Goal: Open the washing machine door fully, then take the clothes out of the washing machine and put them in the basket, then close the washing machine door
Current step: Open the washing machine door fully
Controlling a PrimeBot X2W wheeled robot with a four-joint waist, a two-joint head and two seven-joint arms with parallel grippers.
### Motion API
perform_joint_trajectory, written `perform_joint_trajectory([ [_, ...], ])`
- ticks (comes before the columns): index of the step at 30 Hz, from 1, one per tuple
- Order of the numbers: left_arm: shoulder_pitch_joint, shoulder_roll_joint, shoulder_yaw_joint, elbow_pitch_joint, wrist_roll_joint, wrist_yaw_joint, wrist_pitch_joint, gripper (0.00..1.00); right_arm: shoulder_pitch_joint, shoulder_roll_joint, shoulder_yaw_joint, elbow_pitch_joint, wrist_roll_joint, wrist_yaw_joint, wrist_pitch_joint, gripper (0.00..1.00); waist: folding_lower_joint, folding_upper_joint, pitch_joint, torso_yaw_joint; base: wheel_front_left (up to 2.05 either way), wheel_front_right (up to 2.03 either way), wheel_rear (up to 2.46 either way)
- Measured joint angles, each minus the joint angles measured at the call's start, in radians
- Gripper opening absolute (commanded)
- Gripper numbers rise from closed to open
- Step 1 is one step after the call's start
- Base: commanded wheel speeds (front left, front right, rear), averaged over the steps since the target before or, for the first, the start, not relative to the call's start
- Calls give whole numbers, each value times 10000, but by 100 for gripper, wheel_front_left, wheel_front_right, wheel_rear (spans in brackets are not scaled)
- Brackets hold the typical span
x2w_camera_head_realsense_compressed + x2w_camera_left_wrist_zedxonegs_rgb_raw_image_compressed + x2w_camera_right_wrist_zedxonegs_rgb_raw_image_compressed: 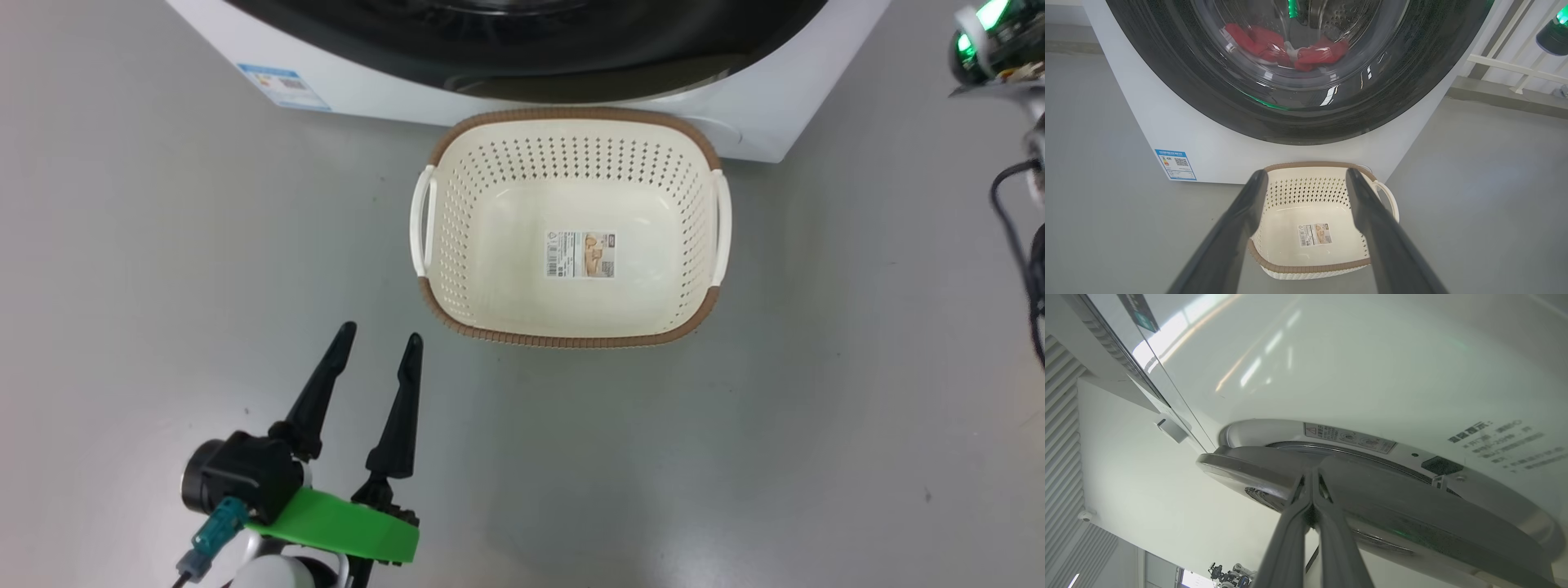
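The door-opening step is on; the right gripper (pixel 1312 477), fingers pressed together, pokes the edge of the washing machine door (pixel 1306 122) (next, I think, it must pull it wide); the clothes (pixel 1257 43) lie behind it; the basket (pixel 571 116) sits empty at the door's six o'clock; the left gripper (pixel 382 331), fingers apart, hangs at the basket's seven o'clock.

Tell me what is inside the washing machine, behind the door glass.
Through the glass of the door, red clothes with white trim lie low in the drum, with its perforated steel wall behind them. Anything under the heap is covered, and reflections blur the rest.
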Motion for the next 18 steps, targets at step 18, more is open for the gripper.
perform_joint_trajectory([
  [18,-360,-21,-466,-50,-441,130,0,100,-1918,-199,-113,1701,29,0,2493,0,0,0,662,457,0,0,0],
])
